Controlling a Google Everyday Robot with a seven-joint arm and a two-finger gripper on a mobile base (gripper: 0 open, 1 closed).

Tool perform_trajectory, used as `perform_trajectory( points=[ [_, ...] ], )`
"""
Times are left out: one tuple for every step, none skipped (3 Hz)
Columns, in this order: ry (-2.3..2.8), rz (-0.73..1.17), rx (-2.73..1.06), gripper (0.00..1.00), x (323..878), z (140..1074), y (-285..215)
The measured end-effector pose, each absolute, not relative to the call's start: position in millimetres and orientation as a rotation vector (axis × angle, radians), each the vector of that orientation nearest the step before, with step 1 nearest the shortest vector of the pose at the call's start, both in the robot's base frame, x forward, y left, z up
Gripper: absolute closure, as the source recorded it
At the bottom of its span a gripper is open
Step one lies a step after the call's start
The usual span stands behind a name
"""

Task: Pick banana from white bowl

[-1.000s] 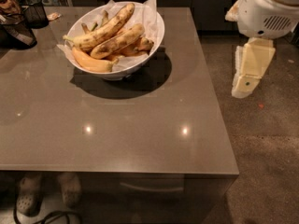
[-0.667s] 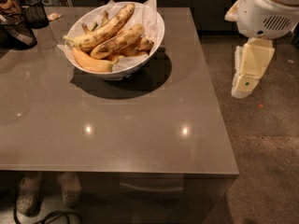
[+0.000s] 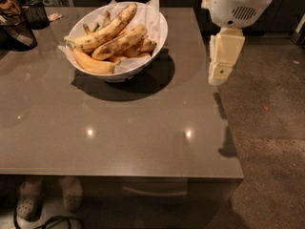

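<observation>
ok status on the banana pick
End effector off right edge of table, away from white bowl. Banana in bowl, ungrasped. Longer banana lies beside it.

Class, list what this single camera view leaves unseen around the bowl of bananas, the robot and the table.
1. Gripper, hanging right of the table: the arm above is cut off by the top edge.
2. Banana in the white bowl: its underside is hidden by the fruit beneath.
3. Black mesh baskets: cut by the left edge, contents too dark.
4. Shoes below: wearer hidden by the tabletop.
</observation>
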State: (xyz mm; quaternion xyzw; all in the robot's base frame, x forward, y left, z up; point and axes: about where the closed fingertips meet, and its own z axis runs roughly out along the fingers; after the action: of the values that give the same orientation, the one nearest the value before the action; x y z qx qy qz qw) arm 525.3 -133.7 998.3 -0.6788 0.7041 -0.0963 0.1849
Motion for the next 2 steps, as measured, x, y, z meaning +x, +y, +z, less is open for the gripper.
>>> perform_trajectory(
  points=[
    [1.981, -0.273, -1.914, 0.0, 526, 999, -132],
    [1.907, -0.26, -1.92, 0.0, 537, 1009, -119]
  ],
)
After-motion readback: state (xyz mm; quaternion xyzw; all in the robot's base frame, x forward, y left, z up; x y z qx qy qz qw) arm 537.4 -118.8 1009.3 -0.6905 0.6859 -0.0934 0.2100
